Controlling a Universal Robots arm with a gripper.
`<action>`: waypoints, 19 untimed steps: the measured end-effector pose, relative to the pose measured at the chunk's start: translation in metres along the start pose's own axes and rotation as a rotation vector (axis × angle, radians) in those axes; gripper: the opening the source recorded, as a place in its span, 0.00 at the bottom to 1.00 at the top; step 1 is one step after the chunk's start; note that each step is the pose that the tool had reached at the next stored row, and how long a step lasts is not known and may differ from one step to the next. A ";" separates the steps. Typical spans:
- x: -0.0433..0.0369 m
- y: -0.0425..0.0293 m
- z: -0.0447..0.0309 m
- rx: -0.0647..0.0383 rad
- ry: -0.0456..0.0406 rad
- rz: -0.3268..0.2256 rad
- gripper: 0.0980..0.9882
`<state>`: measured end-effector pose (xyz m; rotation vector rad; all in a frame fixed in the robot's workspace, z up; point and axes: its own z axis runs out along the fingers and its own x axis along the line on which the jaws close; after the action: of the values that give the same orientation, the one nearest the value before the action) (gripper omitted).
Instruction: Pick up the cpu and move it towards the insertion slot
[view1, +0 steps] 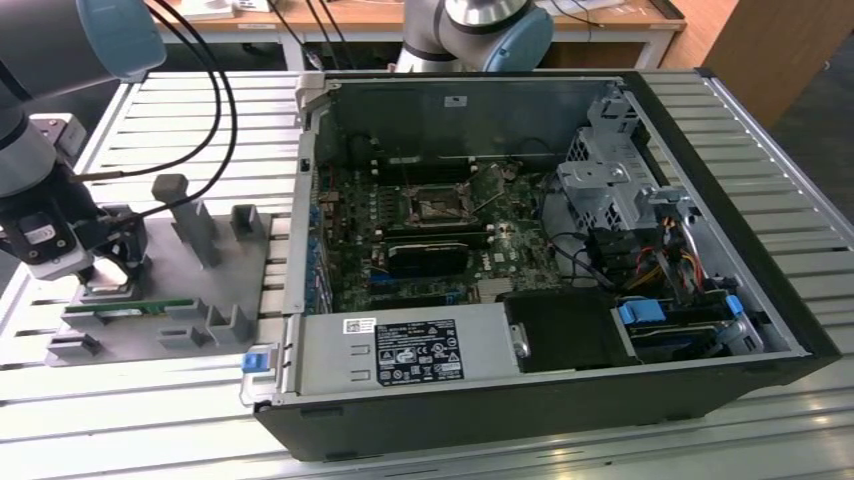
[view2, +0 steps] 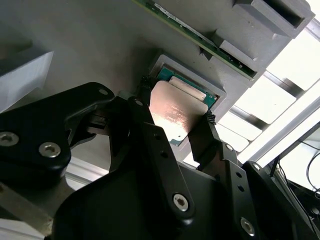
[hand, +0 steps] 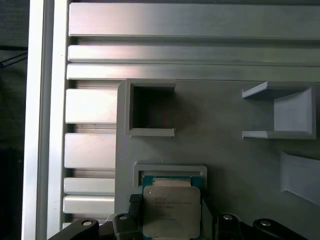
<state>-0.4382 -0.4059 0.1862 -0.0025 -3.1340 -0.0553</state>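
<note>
Two black jaws clamp the flat square silvery-grey cpu (view2: 175, 112) over a grey plastic holder (hand: 215, 125); exterior view: metal-framed insertion slot (view1: 435, 205) well apart, at 3 o'clock.

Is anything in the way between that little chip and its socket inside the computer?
Yes. The cpu, clamped by the gripper, sits on the grey fixture outside the computer case. The fixture's posts and the case's wall rise between it and the insertion slot; the slot itself looks uncovered.
</note>
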 end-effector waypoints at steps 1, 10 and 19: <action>0.0000 0.0000 -0.0002 0.000 0.0000 0.000 0.51; 0.0000 0.0000 -0.0019 0.000 0.0000 0.004 0.51; 0.0001 0.0002 -0.0070 0.000 -0.0003 0.008 0.51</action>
<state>-0.4382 -0.4059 0.1933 -0.0153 -3.1342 -0.0554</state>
